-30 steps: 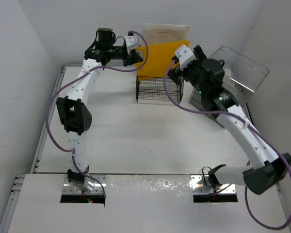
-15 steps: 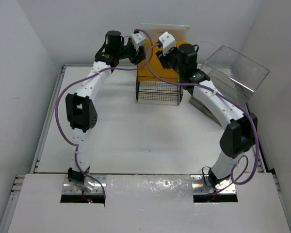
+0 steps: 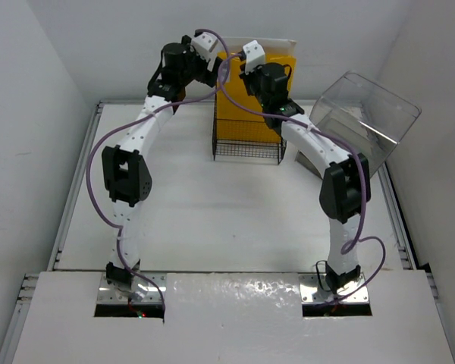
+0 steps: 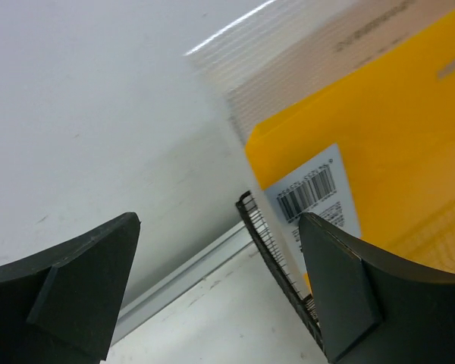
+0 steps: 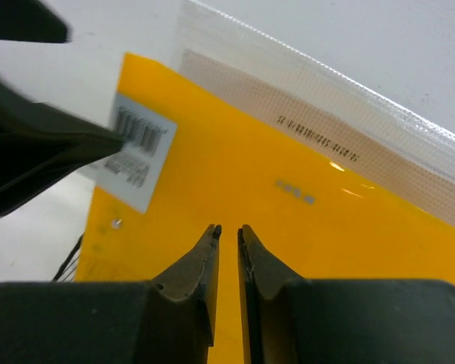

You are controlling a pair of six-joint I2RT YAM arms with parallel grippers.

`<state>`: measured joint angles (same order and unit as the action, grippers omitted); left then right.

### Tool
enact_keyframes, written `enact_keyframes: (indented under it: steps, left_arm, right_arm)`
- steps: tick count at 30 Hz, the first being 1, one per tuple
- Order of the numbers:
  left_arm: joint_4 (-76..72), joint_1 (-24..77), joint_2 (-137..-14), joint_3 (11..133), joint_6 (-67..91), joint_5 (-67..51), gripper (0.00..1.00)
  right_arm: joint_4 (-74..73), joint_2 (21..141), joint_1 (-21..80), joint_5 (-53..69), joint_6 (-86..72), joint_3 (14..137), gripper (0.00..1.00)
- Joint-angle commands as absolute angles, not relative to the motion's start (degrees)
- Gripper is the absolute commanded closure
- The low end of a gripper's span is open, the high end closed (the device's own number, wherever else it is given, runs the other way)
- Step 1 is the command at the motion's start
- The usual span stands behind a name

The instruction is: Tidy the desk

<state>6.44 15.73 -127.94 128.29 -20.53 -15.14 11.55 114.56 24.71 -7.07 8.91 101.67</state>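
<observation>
The white table (image 3: pixel 212 212) lies under both my arms, with silver rails along its edges. At its far right is a clear plastic box (image 3: pixel 368 114). At the far middle, a black wire-mesh rack (image 3: pixel 246 140) holds a yellow envelope (image 5: pixel 326 250) upright, and the envelope carries a barcode label (image 4: pixel 311 193). My left fingers (image 4: pixel 76 288) are spread wide beside the rack. My right fingers (image 5: pixel 193 273) are almost pressed together in front of the envelope and pinch nothing.

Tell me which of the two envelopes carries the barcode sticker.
The yellow envelope, in front; its sticker sits at a corner. The white mailer behind it shows none.
</observation>
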Motion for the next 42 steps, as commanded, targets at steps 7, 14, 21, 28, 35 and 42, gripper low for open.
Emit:
enact_keyframes:
  steps: [7,14,21,28,35,42]
  left_arm:
    - [7.9,15.73,-120.42,127.8,-20.04,-12.65,0.04]
    - [14.93,15.82,-113.92,126.3,-20.21,-12.93,0.01]
    - [24.07,15.82,-102.78,123.68,-19.6,2.17,0.0]
    - [28.74,14.77,-84.22,92.76,-20.04,4.57,0.0]
    - [27.16,9.59,-67.44,63.49,-23.72,0.27,0.0]
    - [17.43,8.53,-57.57,38.78,-30.23,5.0,0.01]
  right_arm:
    - [13.53,117.78,24.17,-11.34,7.65,106.36,0.86]
    - [13.36,109.54,24.17,-4.14,7.91,98.45,0.71]
    - [7.93,92.57,24.08,0.17,5.55,83.18,0.15]
    - [-3.42,70.16,24.17,1.85,-3.85,57.87,0.01]
    - [-5.18,51.08,24.17,-8.95,-10.55,29.49,0.01]
    - [-3.61,40.79,24.17,-20.46,-18.01,15.48,0.01]
